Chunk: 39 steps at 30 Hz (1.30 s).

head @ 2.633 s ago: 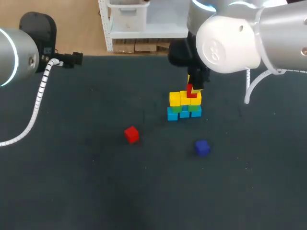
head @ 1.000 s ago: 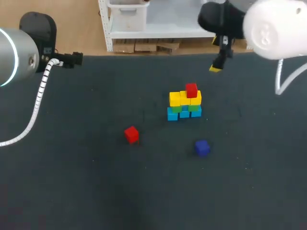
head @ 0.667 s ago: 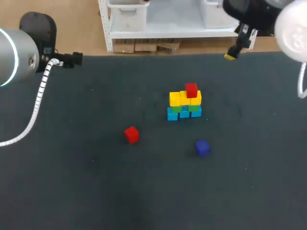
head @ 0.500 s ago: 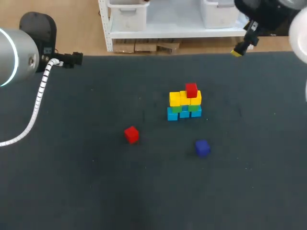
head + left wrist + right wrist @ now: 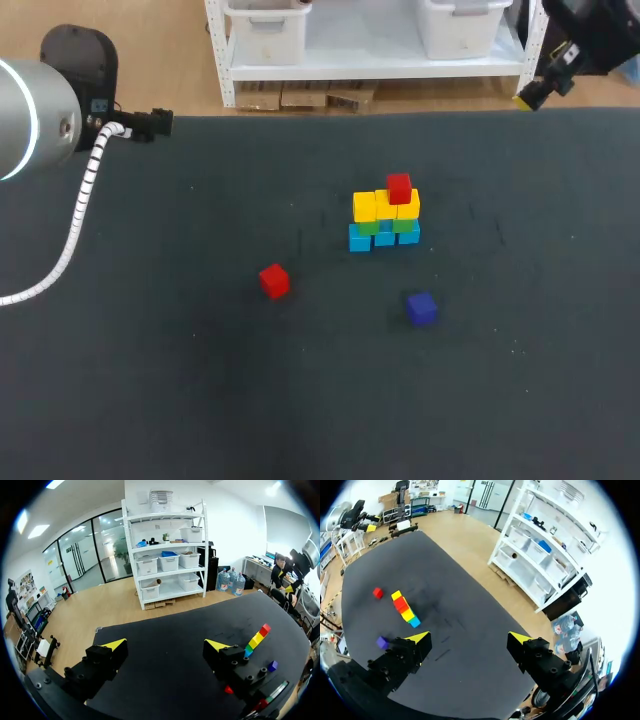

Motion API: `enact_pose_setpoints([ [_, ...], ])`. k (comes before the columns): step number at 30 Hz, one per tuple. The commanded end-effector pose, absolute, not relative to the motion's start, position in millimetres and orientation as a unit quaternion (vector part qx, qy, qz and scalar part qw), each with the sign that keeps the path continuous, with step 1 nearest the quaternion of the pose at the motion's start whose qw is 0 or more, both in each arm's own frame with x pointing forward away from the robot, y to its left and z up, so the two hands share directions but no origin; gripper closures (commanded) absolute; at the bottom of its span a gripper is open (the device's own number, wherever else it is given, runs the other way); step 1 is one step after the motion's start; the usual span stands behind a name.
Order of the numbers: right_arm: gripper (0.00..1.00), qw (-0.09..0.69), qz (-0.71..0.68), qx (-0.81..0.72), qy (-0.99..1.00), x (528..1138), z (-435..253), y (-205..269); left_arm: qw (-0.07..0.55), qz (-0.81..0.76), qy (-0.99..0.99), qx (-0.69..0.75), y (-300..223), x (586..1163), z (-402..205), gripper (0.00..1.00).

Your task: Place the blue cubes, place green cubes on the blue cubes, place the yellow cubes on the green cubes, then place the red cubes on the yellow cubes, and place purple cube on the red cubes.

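A pyramid stands mid-table: blue cubes (image 5: 384, 239) at the bottom, green cubes (image 5: 403, 226) on them, yellow cubes (image 5: 366, 206) above, and one red cube (image 5: 399, 187) on top. A second red cube (image 5: 274, 281) lies loose to the front left, and the purple cube (image 5: 421, 308) lies in front of the stack. My right gripper (image 5: 468, 637) is open and empty, high over the table's far right corner, with its yellow fingertip (image 5: 524, 101) showing there. My left gripper (image 5: 165, 644) is open and empty at the far left, with the stack (image 5: 257, 639) well off to its right.
The dark table (image 5: 200, 400) carries nothing but the cubes. My left arm (image 5: 35, 115) and its white coiled cable (image 5: 80, 215) hang over the left edge.
My right gripper has left the red cube on top of the stack and swung up and away to the far right corner. The left arm and the cubes have stayed put.
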State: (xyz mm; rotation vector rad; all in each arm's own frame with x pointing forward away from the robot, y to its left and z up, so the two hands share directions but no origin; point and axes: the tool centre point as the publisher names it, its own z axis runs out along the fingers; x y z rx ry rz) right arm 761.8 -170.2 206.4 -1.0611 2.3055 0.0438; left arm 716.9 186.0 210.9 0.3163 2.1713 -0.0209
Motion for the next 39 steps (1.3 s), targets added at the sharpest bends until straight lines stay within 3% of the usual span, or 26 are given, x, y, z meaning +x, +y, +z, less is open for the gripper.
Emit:
enact_pose_setpoints([
  [1,0.0,0.319,-0.003,-0.377,0.87,755.3,206.4,-177.9,0.454,-0.012,0.881,0.131,188.0,717.7,211.8,0.0],
  [39,0.0,0.32,0.006,-0.374,0.87,755.6,205.2,-179.8,0.454,-0.012,0.881,0.131,188.0,717.7,211.8,0.0],
])
